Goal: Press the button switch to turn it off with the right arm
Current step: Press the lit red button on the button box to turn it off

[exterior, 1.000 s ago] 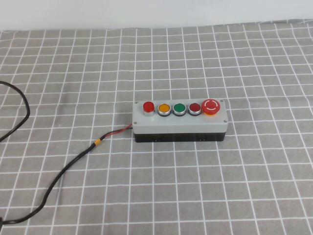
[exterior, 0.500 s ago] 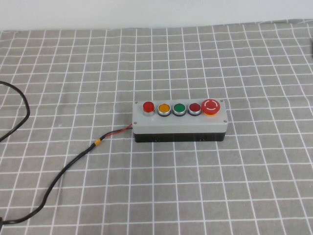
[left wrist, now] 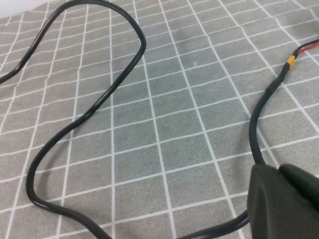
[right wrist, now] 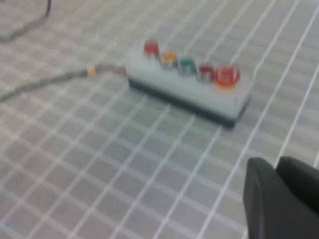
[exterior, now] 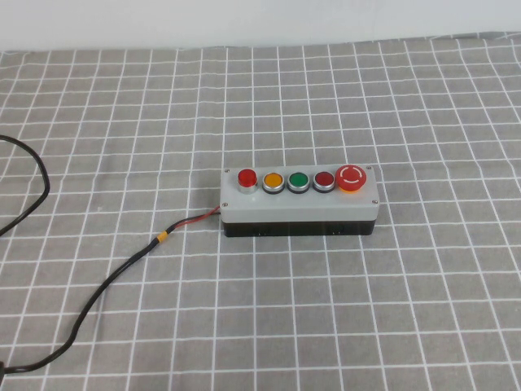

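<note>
nothing has shifted on the tabletop (exterior: 423,309) since a second ago: box, cable and cloth lie exactly as they did, and no arm has entered the high view. the box (exterior: 299,208) sits mid-tabletop, a touch right of centre, with its row of buttons (exterior: 299,181) facing up, and the cable (exterior: 106,281) trails off its left end towards the near left.

this is the opening approach, with the press not yet made. the right gripper (right wrist: 277,172) shows only in its own wrist view, well apart from the box on the near right. open or closed, i can't tell, and it holds nothing i can see. the left gripper (left wrist: 279,174) hangs just over the cable on the left. same story there, its state is unclear.

next up, as i read it, the right arm has to come in over the box, line up on a single button and push straight down. the caps sit close together, so aim matters.

which button is the one to press isn't clear. the right wrist view is blurred, and both grippers are cut off at the frame edge.
</note>
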